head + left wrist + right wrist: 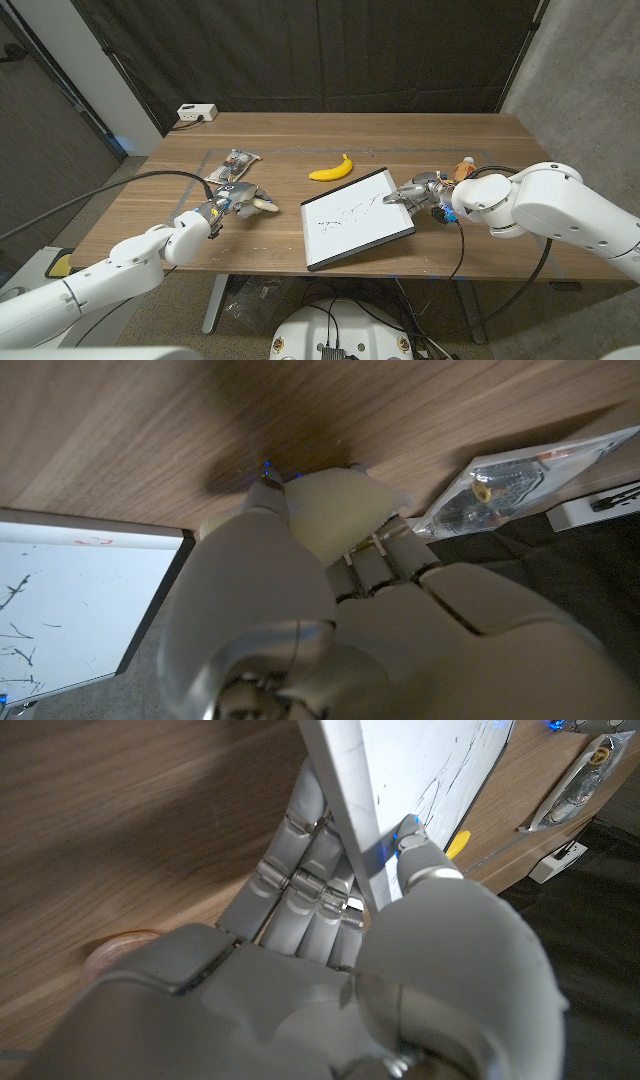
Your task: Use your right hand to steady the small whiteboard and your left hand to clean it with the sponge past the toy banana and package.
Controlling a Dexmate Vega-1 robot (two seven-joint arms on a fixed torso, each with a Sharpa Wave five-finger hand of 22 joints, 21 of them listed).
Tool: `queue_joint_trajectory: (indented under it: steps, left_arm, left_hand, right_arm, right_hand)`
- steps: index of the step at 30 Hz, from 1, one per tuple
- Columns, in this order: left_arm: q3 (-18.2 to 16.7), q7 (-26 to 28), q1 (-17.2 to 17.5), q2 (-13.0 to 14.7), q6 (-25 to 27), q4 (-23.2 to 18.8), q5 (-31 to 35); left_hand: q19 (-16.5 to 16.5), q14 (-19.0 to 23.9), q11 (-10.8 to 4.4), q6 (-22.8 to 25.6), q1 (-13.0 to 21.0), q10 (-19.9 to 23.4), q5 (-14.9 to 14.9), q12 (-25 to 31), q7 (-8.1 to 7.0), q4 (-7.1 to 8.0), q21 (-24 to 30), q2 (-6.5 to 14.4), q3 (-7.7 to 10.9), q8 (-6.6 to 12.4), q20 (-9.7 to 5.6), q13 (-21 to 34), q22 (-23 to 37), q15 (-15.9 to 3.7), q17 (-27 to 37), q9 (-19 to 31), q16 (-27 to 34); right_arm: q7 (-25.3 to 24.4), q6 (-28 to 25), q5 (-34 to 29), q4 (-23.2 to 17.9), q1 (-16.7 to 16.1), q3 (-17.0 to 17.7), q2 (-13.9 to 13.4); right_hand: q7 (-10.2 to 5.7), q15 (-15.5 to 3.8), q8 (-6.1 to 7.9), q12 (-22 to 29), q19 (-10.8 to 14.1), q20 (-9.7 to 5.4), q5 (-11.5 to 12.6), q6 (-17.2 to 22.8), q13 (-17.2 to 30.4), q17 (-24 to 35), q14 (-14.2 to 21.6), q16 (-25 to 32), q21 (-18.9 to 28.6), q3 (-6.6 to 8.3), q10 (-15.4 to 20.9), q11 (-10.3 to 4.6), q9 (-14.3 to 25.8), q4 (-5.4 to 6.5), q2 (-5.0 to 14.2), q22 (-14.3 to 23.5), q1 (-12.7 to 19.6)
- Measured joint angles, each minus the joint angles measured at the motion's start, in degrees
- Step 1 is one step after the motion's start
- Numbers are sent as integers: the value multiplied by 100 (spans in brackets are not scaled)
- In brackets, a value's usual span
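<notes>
The left hand (238,199) grips the sponge (335,505) at nine o'clock of the whiteboard (355,218). The right hand (412,190) pinches the board's three-o'clock edge, thumb on top. The banana (331,170) lies at twelve, the package (233,166) at ten.

The whiteboard (357,219) is white with thin black scribbles; the banana (331,170) is yellow, the sponge (340,510) cream, the desk (300,135) brown wood.

Bare wood lies between the left hand (238,198) and the whiteboard (357,217); the package (235,165) and banana (331,169) sit farther back, seemingly off that path.
</notes>
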Motion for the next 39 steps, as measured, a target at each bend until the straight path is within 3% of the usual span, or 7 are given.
queue_joint_trajectory:
  steps: [20, 27, 31, 35, 39]
  left_arm:
    - [-261, 725, 177, 34, -680, -188, 47]
    - [-286, 925, 212, -68, -1056, -185, 146]
    - [-316, 958, 243, -111, -1141, -171, 147]
    - [-349, 976, 282, -158, -1221, -146, 114]
    - [-381, 978, 318, -222, -1272, -108, 58]
  left_hand:
    - [-1, 31, -46, 66, -48, 47, -63, -62, -65, 57, -31, -47, 56, -31, 1, 1, 1, 8, -5, 1, -59]
    - [335, 588, -134, 579, -45, 548, -84, -62, -105, 103, -6, -49, 215, -31, -86, 1, 1, -112, -32, 1, -48]
    - [679, 1081, -171, 999, 39, 978, -85, -62, -125, 98, 102, -130, 413, -35, -123, 1, 1, -231, -32, -3, -45]
    - [1040, 1552, -201, 1231, 61, 1307, -89, -62, -59, 88, 204, -104, 514, -31, -157, 16, 1, -394, -59, 3, -11]
    - [1115, 1689, -224, 1289, 137, 1394, -89, -63, -20, 86, 225, -149, 563, -31, -153, 16, 1, -482, -61, 18, -11]
  right_arm:
    - [-73, 34, 2, -47, -56, 20, -2]
    - [-132, 19, 17, -105, -98, 51, -4]
    - [-159, 7, 27, -126, -110, 60, -4]
    - [-189, -16, 35, -148, -116, 64, -3]
    - [-209, -48, 42, -166, -116, 65, 6]
  right_hand:
    - [-7, 0, -16, -22, 1, 1, -9, -31, 0, -2, 0, 0, 0, 88, 0, 0, 13, -11, -12, 54, -45]
    - [-20, 0, -16, -20, 1, 1, -9, -18, 0, -2, 0, 0, 0, 88, 0, 0, 13, -11, 3, 79, -60]
    - [-20, 0, -17, -20, 1, 1, -10, -18, 0, -3, 0, 0, 0, 88, 0, 0, 14, -11, 24, 79, -80]
    - [-20, 0, -17, -19, 1, 1, -11, -18, 0, -3, -1, 0, 0, 88, 0, 0, 14, -10, 24, 105, -81]
    - [-20, 0, -21, -43, 1, 1, -15, -18, 0, -3, -1, 0, 33, 87, 0, 0, 14, -10, 24, 105, -81]
